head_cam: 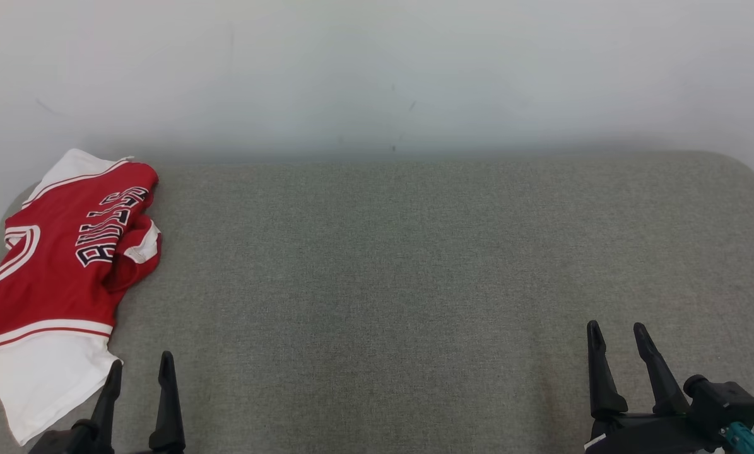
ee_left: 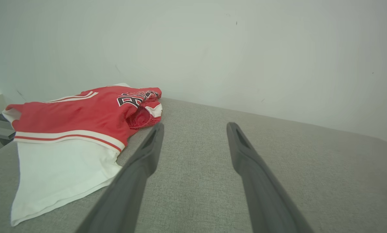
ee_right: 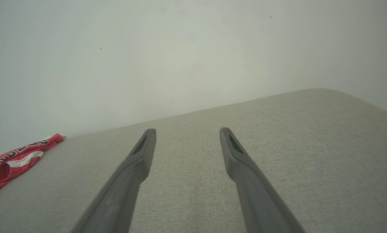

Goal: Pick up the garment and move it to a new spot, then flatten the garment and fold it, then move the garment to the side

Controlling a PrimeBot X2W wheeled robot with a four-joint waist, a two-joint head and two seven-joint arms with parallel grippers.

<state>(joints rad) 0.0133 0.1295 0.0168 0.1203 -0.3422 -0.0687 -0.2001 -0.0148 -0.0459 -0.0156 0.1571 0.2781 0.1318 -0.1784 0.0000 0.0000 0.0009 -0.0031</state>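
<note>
One red-and-white jersey [head_cam: 61, 265], black lettering, rumpled on grey woven round-cornered bench [head_cam: 383, 265], left pincer [head_cam: 141, 359] and right pincer [head_cam: 617, 326] both spread wide

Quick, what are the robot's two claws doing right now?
Left gripper: open, holding nothing, near the red and white jersey.
Right gripper: open, holding nothing.

Garment: a red-and-white fabric jersey [ee_left: 70, 129] with black lettering lay folded at the left, its white part nearest the camera.
Surface: a grey woven cushion [ee_left: 196, 194] ran back to a plain pale wall [ee_left: 212, 48].
Gripper: the left gripper [ee_left: 195, 127] pointed along the cushion, its two long dark fingers [ee_left: 138, 174] spread wide, nothing between them.
Gap: one fingertip showed just beside the jersey's bunched red edge; contact could not be told.
</note>
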